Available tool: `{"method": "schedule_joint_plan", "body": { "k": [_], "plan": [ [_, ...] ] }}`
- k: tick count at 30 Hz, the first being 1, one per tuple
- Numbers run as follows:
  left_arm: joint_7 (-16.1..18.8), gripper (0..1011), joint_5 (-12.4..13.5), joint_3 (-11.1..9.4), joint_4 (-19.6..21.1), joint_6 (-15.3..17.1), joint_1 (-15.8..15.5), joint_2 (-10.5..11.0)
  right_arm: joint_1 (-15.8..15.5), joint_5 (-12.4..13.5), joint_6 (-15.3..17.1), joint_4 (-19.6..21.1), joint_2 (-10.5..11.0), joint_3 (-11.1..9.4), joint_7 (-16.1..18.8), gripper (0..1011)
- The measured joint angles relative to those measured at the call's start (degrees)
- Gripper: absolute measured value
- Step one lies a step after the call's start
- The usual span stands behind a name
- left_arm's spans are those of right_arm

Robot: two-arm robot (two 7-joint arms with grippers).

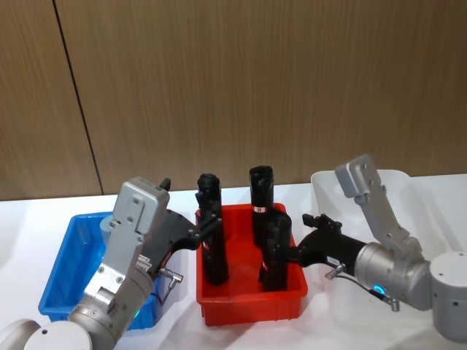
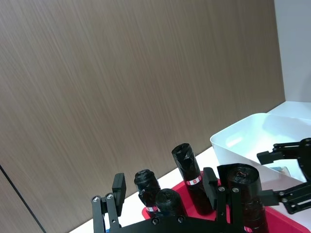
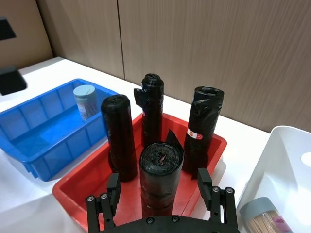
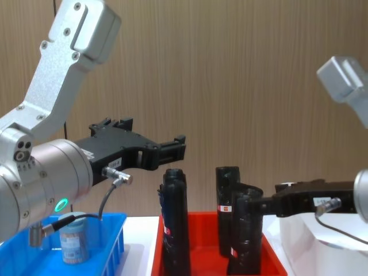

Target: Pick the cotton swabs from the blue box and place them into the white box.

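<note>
Nearest the robot, both arms reach inward over the white table (image 1: 29, 219). The left hand (image 1: 195, 227) hangs above the gap between the blue box (image 1: 62, 270) and the red crate (image 1: 252, 295), its fingers spread apart and holding nothing. The right hand (image 1: 310, 237) hovers at the red crate's right edge, beside the white box (image 1: 321, 186); its fingers also stand apart, empty.

The three containers sit in a row, blue on the left, red in the middle, white on the right, their walls close together with little bare table between them. The red crate is crowded with four upright black rolls (image 3: 160, 174), so there is scant room inside it.

One tub of cotton swabs (image 3: 85, 101) stands in the blue box toward its far wall, with open floor around it. Another tub (image 3: 265, 216) lies in the white box, near its near wall.

Behind everything runs a brown wood-panel wall (image 1: 255, 80).
</note>
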State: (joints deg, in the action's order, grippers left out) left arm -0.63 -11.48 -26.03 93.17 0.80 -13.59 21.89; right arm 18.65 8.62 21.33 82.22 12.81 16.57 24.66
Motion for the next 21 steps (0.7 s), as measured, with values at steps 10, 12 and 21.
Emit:
{"method": "schedule_joint_plan", "body": {
  "k": [10, 12, 21],
  "plan": [
    [0.0, 1004, 0.0, 0.0, 0.0, 0.0, 0.0, 0.0, 3.0, -1.9, 0.1, -4.4, -1.7, 0.7, -0.9, 1002],
    [0.0, 1004, 0.0, 0.0, 0.0, 0.0, 0.0, 0.0, 3.6, -2.2, 0.2, -5.2, -2.0, 0.9, -1.1, 1001],
    [0.0, 1004, 0.0, 0.0, 0.0, 0.0, 0.0, 0.0, 5.1, -3.2, 0.3, -7.5, -3.1, 1.5, -1.5, 1002]
  ]
}}
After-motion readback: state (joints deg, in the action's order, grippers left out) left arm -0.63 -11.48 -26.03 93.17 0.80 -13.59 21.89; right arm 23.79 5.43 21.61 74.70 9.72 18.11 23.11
